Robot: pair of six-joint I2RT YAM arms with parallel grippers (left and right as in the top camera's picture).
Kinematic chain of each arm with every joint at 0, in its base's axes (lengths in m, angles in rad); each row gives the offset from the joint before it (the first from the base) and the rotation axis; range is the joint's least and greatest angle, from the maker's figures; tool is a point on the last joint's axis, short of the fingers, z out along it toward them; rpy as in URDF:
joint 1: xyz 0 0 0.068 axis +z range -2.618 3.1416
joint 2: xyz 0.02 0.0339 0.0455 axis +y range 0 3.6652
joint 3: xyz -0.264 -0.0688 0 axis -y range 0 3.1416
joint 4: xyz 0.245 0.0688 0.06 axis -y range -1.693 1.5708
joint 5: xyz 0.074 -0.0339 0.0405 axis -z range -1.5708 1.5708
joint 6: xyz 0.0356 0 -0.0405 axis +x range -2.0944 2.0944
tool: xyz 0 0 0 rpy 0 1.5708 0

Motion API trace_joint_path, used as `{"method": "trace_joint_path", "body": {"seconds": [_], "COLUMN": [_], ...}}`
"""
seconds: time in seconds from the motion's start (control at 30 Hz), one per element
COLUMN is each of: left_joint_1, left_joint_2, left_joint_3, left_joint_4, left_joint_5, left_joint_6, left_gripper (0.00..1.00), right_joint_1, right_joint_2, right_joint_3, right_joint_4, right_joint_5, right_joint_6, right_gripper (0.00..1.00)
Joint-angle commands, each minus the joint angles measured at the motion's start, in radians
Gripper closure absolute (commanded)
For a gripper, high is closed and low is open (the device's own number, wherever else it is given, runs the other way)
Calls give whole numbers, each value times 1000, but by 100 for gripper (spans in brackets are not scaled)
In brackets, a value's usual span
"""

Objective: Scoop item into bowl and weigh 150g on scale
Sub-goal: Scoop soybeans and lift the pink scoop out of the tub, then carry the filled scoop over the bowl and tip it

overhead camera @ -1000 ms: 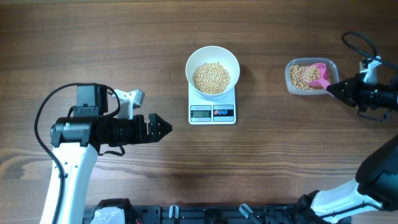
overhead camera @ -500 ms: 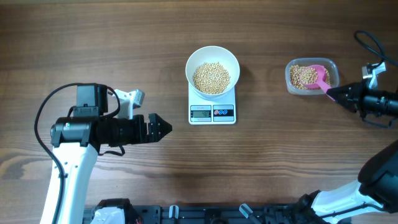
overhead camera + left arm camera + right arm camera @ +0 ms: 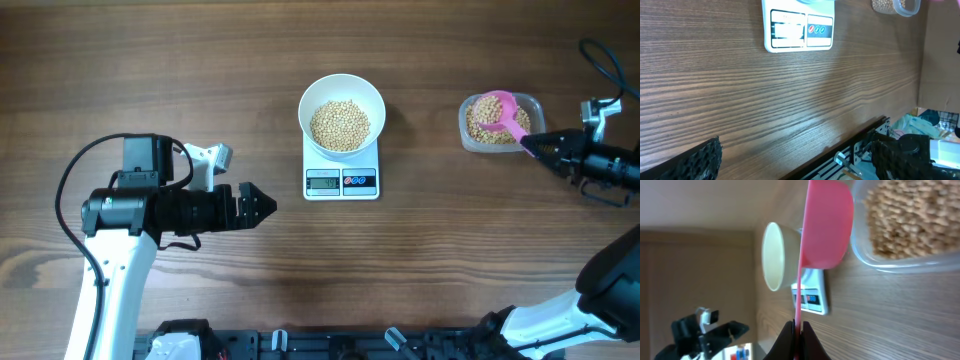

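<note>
The white bowl [image 3: 342, 85] stands on the white scale [image 3: 342, 182] at mid table and holds a pile of tan beans [image 3: 340, 124]. My right gripper [image 3: 535, 147] is shut on the handle of a pink scoop [image 3: 497, 110]. The scoop carries beans and hangs over the clear container [image 3: 537, 112] at the right. In the right wrist view the scoop [image 3: 827, 225] is seen from below, beside the container's beans [image 3: 905, 220], with the bowl [image 3: 774, 255] and scale [image 3: 812, 300] beyond the right gripper [image 3: 798, 330]. My left gripper [image 3: 262, 206] stands open and empty, left of the scale [image 3: 797, 31].
The clear container [image 3: 895, 6] shows at the top edge of the left wrist view. The table's front edge and a black rail [image 3: 860, 145] run close below the left gripper [image 3: 800, 160]. Bare wood lies between the scale and the container.
The right gripper has lifted the pink scoop out of the container's beans; it now sits loaded above the container. The left arm has not moved.
</note>
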Motion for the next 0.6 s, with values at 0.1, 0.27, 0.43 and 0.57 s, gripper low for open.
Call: {"method": "trace_joint_path", "body": {"seconds": [0.1,0.27,0.43,0.57], "left_joint_1": [3,3,3,3], "left_joint_2": [8,8,8,8], "left_joint_3": [-4,-4,-4,-4], "left_joint_4": [0,0,0,0], "left_joint_5": [0,0,0,0], "left_joint_6": [19,19,19,19], "left_gripper": [0,0,0,0], "right_joint_1": [58,181,317,394], "right_joint_2": [13,-9,-14,-14], "right_joint_3": [-11,-7,30,63], "right_joint_4": [-60,-65,-51,-5], "right_joint_5": [-172,-196,-255,-273], "right_joint_6": [-97,-102,-101,-64], "right_gripper": [96,96,96,96]}}
